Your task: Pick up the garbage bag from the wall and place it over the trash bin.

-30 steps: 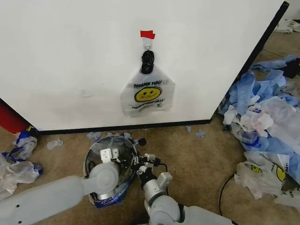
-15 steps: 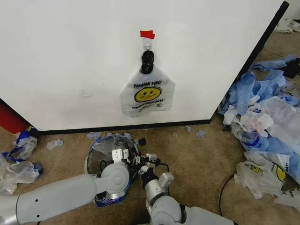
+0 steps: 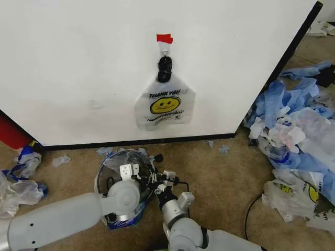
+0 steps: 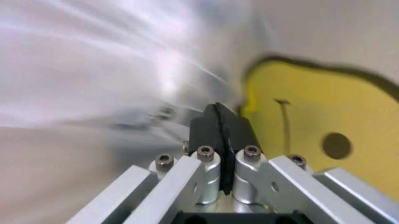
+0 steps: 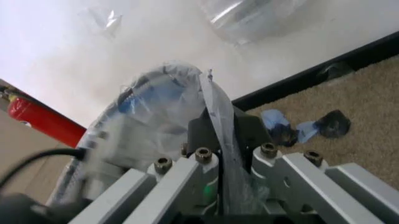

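On the carpet close to the black baseboard of the wall (image 3: 78, 68) stands the trash bin (image 3: 107, 175), with a garbage bag (image 3: 137, 214) draped over it. The left gripper (image 4: 218, 122) has its fingers pressed together, and the right gripper (image 5: 219, 126) is pinching the film at the bin's rim. Another smiley bag (image 3: 164, 103) (with "THANK YOU" print) hangs on the wall under red tape (image 3: 164, 38).

Tan carpet floor (image 3: 220, 178), littered. Heap of blue and white plastic bags (image 3: 298, 130) at right; crumpled bags (image 3: 18, 183) near left. Red object (image 3: 11, 133) at far left. Even, diffuse light.
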### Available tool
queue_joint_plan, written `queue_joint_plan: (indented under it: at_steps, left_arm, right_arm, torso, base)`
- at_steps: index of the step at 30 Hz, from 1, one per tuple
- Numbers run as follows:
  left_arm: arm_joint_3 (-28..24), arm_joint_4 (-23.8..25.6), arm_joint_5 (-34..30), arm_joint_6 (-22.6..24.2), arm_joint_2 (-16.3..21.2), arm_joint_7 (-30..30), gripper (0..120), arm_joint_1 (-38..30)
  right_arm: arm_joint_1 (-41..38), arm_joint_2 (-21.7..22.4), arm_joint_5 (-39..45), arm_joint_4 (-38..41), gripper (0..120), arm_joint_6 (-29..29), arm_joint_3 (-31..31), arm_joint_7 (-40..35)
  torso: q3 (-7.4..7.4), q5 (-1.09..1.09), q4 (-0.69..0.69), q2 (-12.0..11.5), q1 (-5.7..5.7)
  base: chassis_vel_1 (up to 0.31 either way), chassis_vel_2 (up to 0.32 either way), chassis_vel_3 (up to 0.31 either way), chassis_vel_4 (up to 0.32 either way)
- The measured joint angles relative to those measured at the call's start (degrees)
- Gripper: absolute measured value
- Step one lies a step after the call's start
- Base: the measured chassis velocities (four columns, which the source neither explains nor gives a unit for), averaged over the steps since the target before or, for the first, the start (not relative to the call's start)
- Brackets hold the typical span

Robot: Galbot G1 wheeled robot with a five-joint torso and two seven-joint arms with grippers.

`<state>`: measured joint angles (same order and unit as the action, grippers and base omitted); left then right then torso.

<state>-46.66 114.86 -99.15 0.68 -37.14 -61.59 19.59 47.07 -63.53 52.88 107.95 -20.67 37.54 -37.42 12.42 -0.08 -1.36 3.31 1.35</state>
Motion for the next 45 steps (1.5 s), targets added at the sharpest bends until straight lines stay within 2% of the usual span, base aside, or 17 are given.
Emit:
queue_joint_plan:
  at_steps: [3,7,9,13,14,15,21,26,27,29,41,44,45]
  left_arm:
    - [0.27,0.72,-0.11,0.0,1.13,-0.27,0,-0.09]
    - [2.0,4.41,-0.4,0.03,5.3,-0.79,0,0.53]
    - [2.42,4.98,-0.43,0.05,5.87,-0.82,0,0.78]
    - [6.94,9.06,-0.87,0.31,9.59,-0.95,0,4.04]
    - [10.21,10.99,-1.02,0.44,11.26,-0.91,0,6.56]
    - [10.21,10.99,-1.02,0.44,11.26,-0.91,0,6.56]
    - [22.35,17.16,1.12,1.19,16.69,3.06,0,17.74]
    - [24.86,17.65,6.22,1.07,17.99,6.21,0,19.46]
    - [25.68,17.55,10.05,1.01,17.89,7.69,0,19.65]
    - [25.95,17.35,13.64,0.9,17.46,8.8,0,19.64]
    - [25.41,16.08,16.5,0.31,16.39,10.45,0,19.68]
    - [24.78,15.14,16.63,0.19,15.92,10.59,0,19.54]
    - [24.78,15.14,16.63,0.19,15.92,10.59,0,19.54]
  right_arm:
    - [-0.04,-0.08,0.03,-0.29,1,-0.02,-0.13,0.1]
    - [-0.16,-0.92,0.42,-1.77,1,-0.09,-0.62,0.46]
    - [-0.16,-1.03,0.5,-1.88,1,-0.1,-0.67,0.51]
    - [-0.08,-1.86,1.44,-2.71,1,-0.1,-1.31,0.66]
    - [-0.09,-2.34,1.89,-3.53,1,-0.09,-1.43,0.65]
    - [-0.09,-2.34,1.89,-3.53,1,-0.09,-1.43,0.65]
    - [0.11,-3.21,3.35,-6.06,1,0.02,-1.76,0.68]
    - [0.6,-3.27,3.46,-6.88,1,-0.02,-2.12,0.99]
    - [0.92,-3.31,3.44,-7.3,1,-0.14,-2.46,1.2]
    - [1.21,-3.34,3.38,-7.57,1,-0.25,-2.68,1.42]
    - [2.15,-2.38,2.49,-7.12,1,-0.52,-2.87,2.29]
    - [2.55,-1.76,2.15,-6.41,13,-0.53,-2.8,2.85]
    - [2.55,-1.76,2.15,-6.41,13,-0.53,-2.8,2.85]
  torso:
    - [0.0,0.0,0.0,0.0,0.0]
    - [0.0,0.01,0.01,0.0,0.0]
    - [0.0,0.0,0.01,0.0,0.0]
    - [0.0,0.01,0.0,0.0,0.0]
    - [0.0,0.0,0.0,0.0,0.0]
    - [0.0,0.0,0.0,0.0,0.0]
    - [-0.01,0.0,0.02,0.0,0.0]
    - [-0.01,0.02,0.0,0.0,0.0]
    - [-0.01,0.01,-0.01,0.0,0.0]
    - [-0.01,0.01,-0.02,0.0,0.0]
    - [0.0,0.01,0.01,0.0,0.0]
    - [0.0,0.01,0.01,0.0,0.0]
    - [0.0,0.01,0.01,0.0,0.0]
  base:
    - [0.0,0.0,0.0,0.0]
    - [0.0,0.0,0.0,0.0]
    - [0.0,0.0,0.0,0.0]
    - [0.0,0.0,0.0,0.0]
    - [0.0,0.0,0.0,0.0]
    - [0.0,0.0,0.0,0.0]
    - [0.0,0.0,0.0,0.0]
    - [0.0,0.0,0.0,0.0]
    - [0.0,0.0,0.0,0.0]
    - [0.0,0.0,0.0,0.0]
    - [0.0,0.0,0.0,0.0]
    - [0.0,0.0,0.0,0.0]
    - [0.0,0.0,0.0,0.0]
